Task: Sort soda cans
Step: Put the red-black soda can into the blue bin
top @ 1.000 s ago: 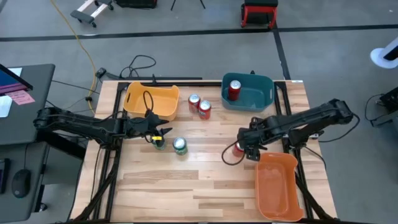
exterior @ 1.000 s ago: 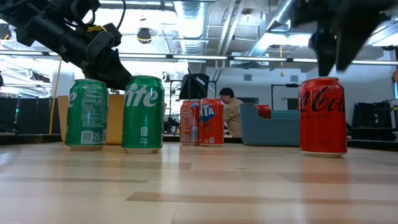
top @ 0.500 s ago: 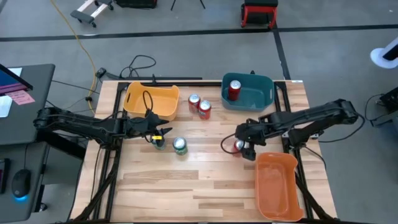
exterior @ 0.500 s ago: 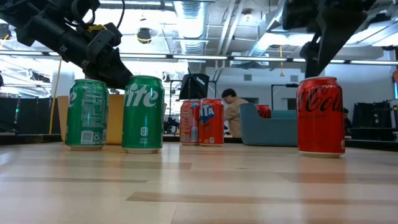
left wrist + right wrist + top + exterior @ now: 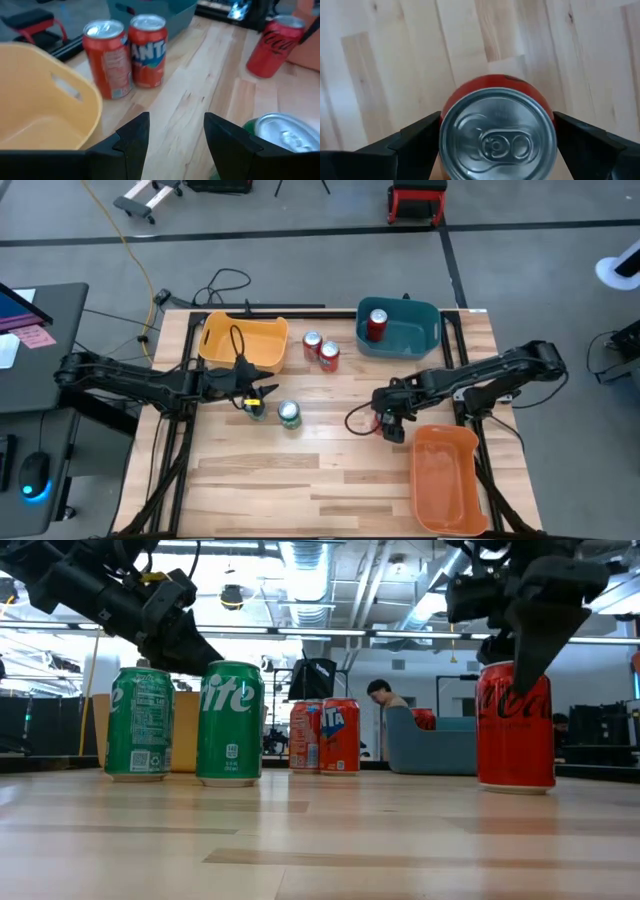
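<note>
Overhead, the wooden table (image 5: 330, 470) is carrying three bins: a yellow bin (image 5: 244, 342) at about 11 o'clock, a teal bin (image 5: 400, 328) at about 1 o'clock with one red can (image 5: 376, 325) standing inside, and an orange bin (image 5: 446, 478) at about 5 o'clock. Two red cans (image 5: 320, 349) are standing together between the yellow and teal bins. The left gripper (image 5: 256, 402) is reaching over one green can (image 5: 257, 410), with a second green can (image 5: 289, 415) just beside it at 3 o'clock. The right gripper (image 5: 388, 420) is hovering over a red cola can (image 5: 380, 418) near the orange bin's 11 o'clock corner.

Level with the tabletop, two Sprite cans (image 5: 185, 723) are standing side by side, the Fanta pair (image 5: 325, 736) farther back, and the Coca-Cola can (image 5: 516, 726) is standing upright under the right gripper (image 5: 525, 650).

Left wrist view: the left gripper (image 5: 175, 142) is showing its fingers (image 5: 132, 137) spread apart, a silver can top (image 5: 282, 132) sitting outside one of them, not between them.

Right wrist view: the right gripper (image 5: 496, 145) is straddling the cola can (image 5: 496, 127), its fingers (image 5: 415, 142) spread wide on both sides, not touching it.
</note>
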Controlling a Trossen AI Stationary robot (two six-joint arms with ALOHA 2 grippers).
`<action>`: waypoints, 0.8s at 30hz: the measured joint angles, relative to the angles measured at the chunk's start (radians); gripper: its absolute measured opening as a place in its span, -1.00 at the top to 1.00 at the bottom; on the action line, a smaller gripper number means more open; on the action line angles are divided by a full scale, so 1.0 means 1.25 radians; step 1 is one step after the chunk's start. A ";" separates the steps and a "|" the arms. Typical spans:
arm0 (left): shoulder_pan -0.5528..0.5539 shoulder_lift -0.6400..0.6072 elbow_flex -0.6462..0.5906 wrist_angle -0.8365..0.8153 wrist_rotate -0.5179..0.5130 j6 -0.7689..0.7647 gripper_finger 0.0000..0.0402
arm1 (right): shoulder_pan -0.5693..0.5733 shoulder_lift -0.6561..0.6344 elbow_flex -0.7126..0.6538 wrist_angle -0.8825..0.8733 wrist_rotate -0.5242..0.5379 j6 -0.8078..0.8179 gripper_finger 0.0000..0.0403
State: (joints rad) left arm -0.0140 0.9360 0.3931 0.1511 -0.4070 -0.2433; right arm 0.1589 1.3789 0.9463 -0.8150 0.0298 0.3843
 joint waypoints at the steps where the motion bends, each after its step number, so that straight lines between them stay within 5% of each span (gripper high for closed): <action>1: -0.003 0.000 0.000 0.008 0.000 0.004 0.08 | 0.000 0.001 0.000 0.001 0.006 0.000 -0.90; 19: -0.005 0.000 0.000 -0.010 0.007 -0.049 0.08 | 0.018 0.001 -0.083 0.129 0.017 0.015 -0.89; 24: -0.005 0.000 0.000 -0.010 0.007 -0.059 0.08 | 0.018 0.001 -0.087 0.129 0.017 0.014 -0.76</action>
State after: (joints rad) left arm -0.0208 0.9360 0.3931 0.1387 -0.3977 -0.3168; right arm 0.1810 1.3800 0.8371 -0.6533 0.0513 0.4023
